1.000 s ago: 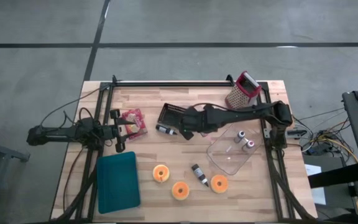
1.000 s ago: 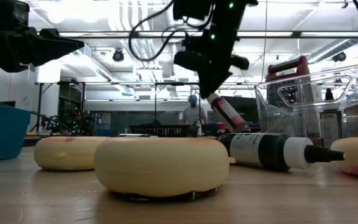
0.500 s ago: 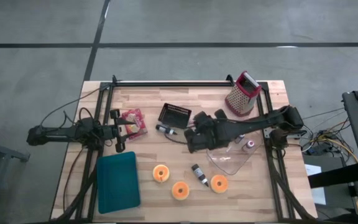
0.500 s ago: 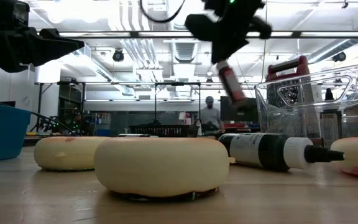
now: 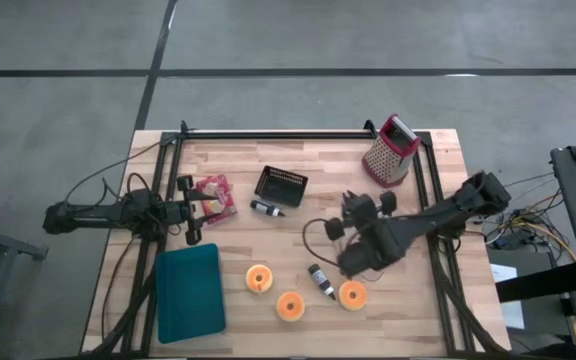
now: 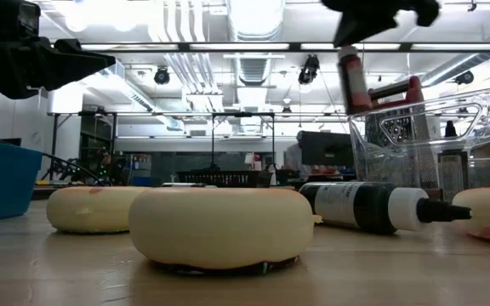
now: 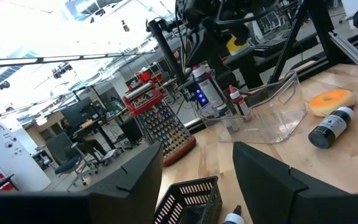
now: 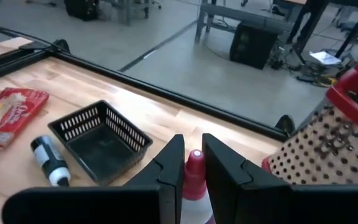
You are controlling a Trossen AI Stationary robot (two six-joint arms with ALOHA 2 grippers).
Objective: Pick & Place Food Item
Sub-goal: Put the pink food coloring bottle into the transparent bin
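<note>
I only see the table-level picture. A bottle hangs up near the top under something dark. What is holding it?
Observer: The right arm. Its jaws are shut on the bottle at its red-capped end.
Operator: Where is the other arm?
Observer: The left arm rests far left, jaws open, beside a snack packet.
Operator: And that black mesh thing far back?
Observer: A small empty basket, with another small bottle lying beside it.

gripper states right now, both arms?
Left gripper: open, holding nothing.
Right gripper: shut on a red-capped bottle, held above the clear container.
</note>
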